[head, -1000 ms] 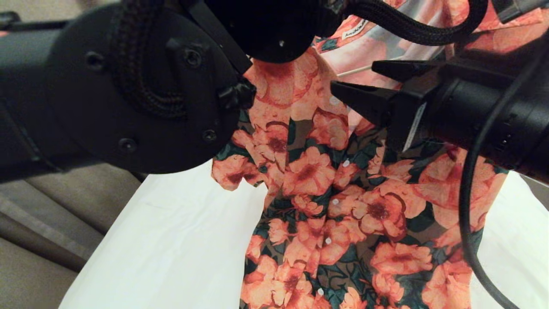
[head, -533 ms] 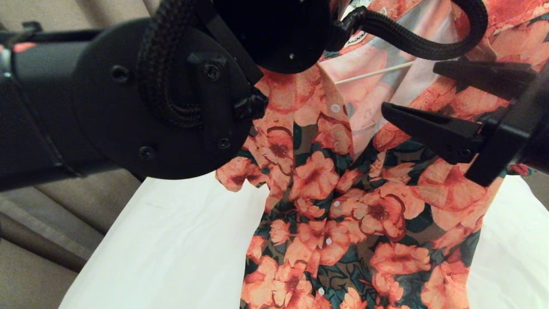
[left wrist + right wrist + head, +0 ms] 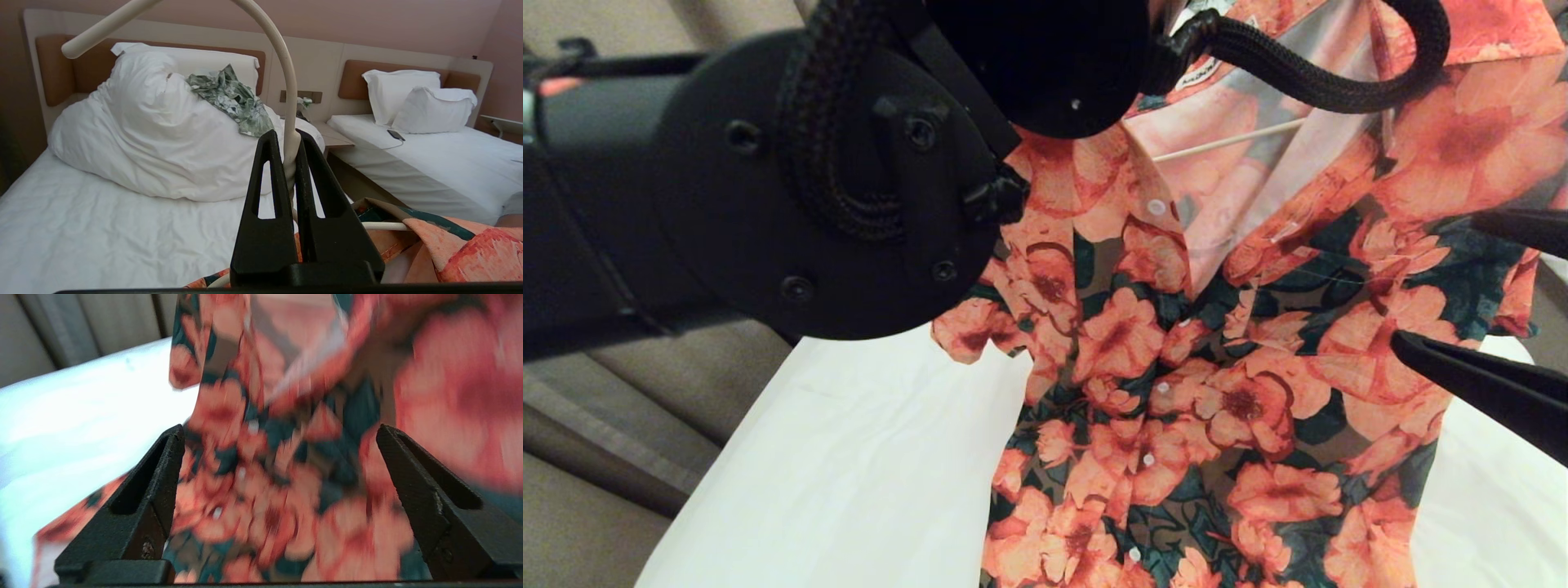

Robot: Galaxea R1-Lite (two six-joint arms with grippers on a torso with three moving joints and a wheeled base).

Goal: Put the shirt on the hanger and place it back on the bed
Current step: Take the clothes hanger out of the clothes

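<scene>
Shirt: the flowered shirt [image 3: 1176,367] hangs in the air over the bed, collar up near the left arm and hem trailing toward the sheet; it looks to be on the hanger already, so laying it down would be the step left.
Hanger: a thin cream bar [image 3: 1229,140] shows inside the open collar; the hook [image 3: 282,61] curves up out of the left gripper.
Left gripper: the left gripper [image 3: 288,163] is clamped tight on the hanger's twisted neck just below the hook, carrying the whole load.
Right gripper: the right gripper [image 3: 280,473] is spread wide with nothing in it, pointing at the shirt front from the right side, near the cloth but apart from it.
Bed: the white sheet [image 3: 849,457] lies under the shirt; a bunched duvet [image 3: 155,134] and a green leaf-print garment [image 3: 233,98] sit further up.
Risk, grip: the neck is thin and round, so I'd guess the hanger could swivel or slip in the jaws if the arm swings.
Risk, shoulders: whether both shoulders sit square on the wire can't be seen; a tilt could let one slide off.
Risk, snag: the wide-open fingers could catch the loose front if they push in.
</scene>
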